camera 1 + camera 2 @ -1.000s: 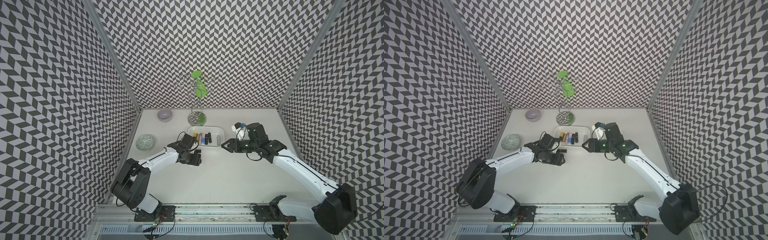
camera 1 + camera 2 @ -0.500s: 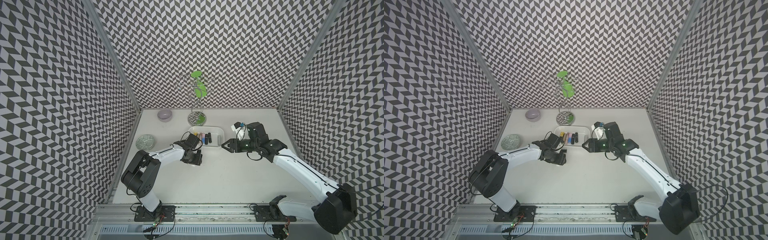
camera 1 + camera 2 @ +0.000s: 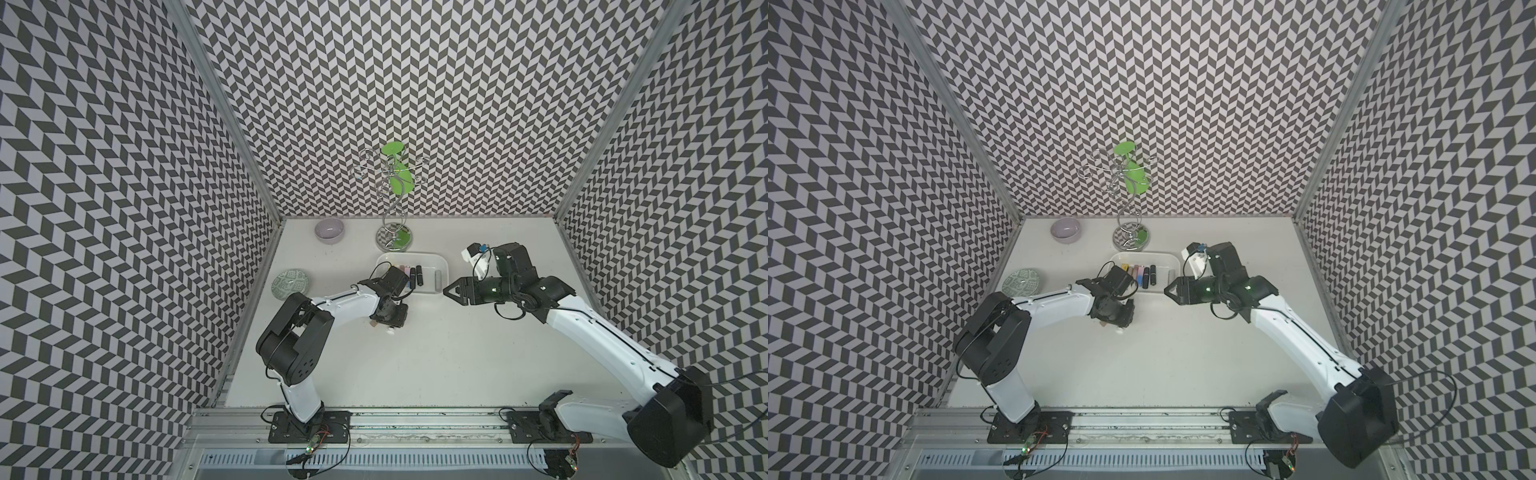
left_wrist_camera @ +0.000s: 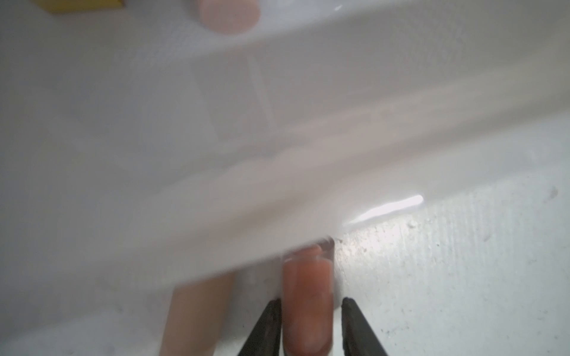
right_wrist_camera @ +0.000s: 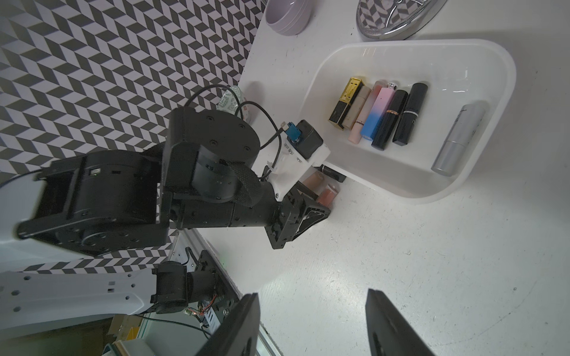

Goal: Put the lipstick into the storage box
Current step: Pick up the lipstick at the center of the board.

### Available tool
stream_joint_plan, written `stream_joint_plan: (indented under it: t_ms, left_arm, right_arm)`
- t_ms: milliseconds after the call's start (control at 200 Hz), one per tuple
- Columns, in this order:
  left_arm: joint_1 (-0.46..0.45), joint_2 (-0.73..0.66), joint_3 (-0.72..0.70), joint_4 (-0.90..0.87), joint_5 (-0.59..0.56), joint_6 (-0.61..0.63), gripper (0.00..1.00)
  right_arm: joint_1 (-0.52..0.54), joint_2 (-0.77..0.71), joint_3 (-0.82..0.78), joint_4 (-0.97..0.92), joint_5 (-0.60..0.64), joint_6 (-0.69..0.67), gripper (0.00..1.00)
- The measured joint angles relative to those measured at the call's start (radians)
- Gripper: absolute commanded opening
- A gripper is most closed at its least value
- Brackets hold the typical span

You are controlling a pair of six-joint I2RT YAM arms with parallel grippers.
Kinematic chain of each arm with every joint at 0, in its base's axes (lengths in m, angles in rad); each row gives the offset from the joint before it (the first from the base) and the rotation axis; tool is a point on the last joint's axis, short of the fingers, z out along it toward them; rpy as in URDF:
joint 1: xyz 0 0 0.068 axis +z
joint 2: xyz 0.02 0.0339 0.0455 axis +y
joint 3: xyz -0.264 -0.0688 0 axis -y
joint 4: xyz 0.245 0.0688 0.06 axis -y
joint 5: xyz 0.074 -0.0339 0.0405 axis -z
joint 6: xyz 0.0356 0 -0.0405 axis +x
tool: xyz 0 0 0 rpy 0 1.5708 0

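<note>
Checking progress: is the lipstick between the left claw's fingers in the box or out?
Out. The lipstick lies on the table just outside the box, with the left claw around it.

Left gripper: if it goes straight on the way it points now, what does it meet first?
The table top: the left gripper points nearly straight down, just above it, and the storage box's near wall is off to the side.

This is a robot test lab. 3 walls [image 3: 395,104] with a black and white zigzag print close in a white table [image 3: 457,365]. A left arm [image 3: 345,301] and a right arm [image 3: 602,336] are bolted to a metal rail [image 3: 415,415] at the table's edge.
</note>
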Motion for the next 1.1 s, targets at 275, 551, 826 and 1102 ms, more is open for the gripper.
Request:
stream_joint_plan:
  t_ms: [275, 551, 826, 1102]
  left_arm:
    - [-0.019, 0.000, 0.000, 0.001, -0.003, -0.010, 0.23]
    - [-0.028, -0.091, -0.055, -0.009, 0.132, -0.032, 0.22]
    - [-0.018, -0.320, -0.066, 0.073, 0.419, -0.053, 0.23]
    - [0.014, -0.448, -0.069, 0.243, 0.706, -0.126, 0.25]
  right_arm:
    - [0.000, 0.000, 0.000, -0.010, 0.000, -0.005, 0.59]
    - [-0.002, -0.005, 0.000, -0.010, 0.002, 0.000, 0.59]
    - [-0.027, -0.033, 0.000, 0.001, -0.031, 0.039, 0.59]
    - [-0.035, -0.043, 0.001, 0.083, -0.159, 0.112, 0.62]
